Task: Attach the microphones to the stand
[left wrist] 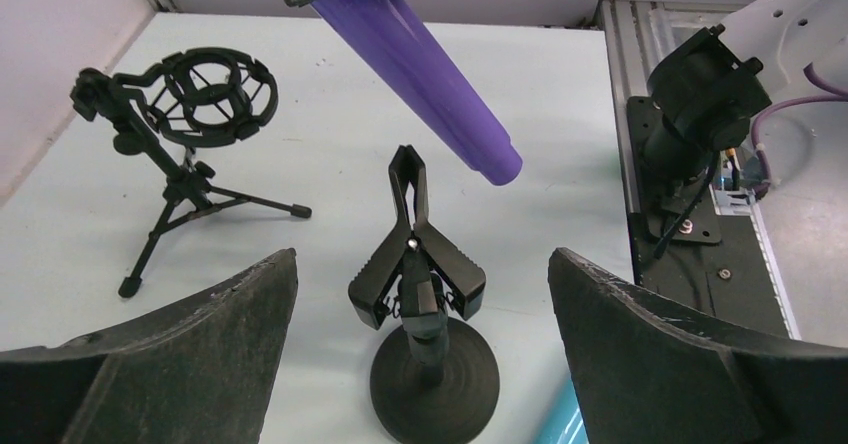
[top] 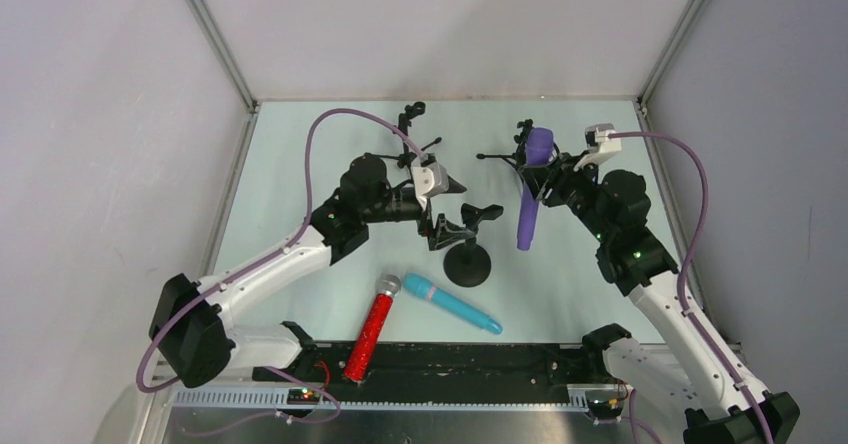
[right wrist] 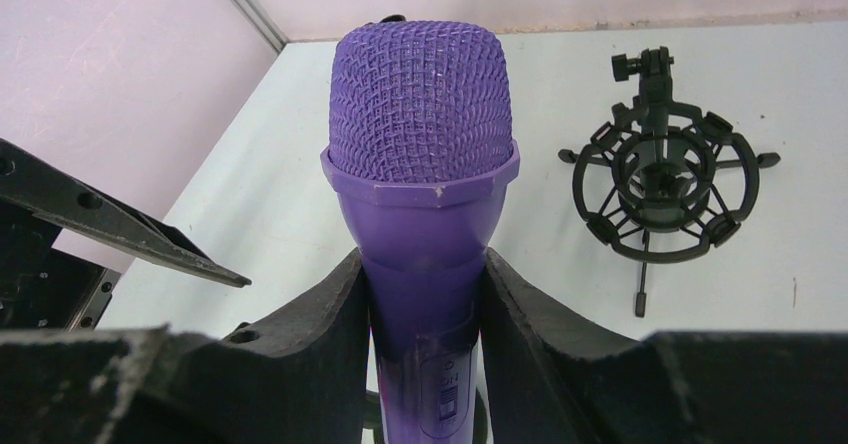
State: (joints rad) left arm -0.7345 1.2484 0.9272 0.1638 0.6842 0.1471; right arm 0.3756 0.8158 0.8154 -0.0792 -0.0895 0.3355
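Top external alone shows the red microphone (top: 371,332).

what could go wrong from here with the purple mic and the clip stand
The right gripper holds the purple microphone just below its head, so the long handle hangs free and may swing or twist on contact. The clamp on the clip stand looks shut, and the open left gripper is not squeezing it; pushing the handle in now might tip the stand.
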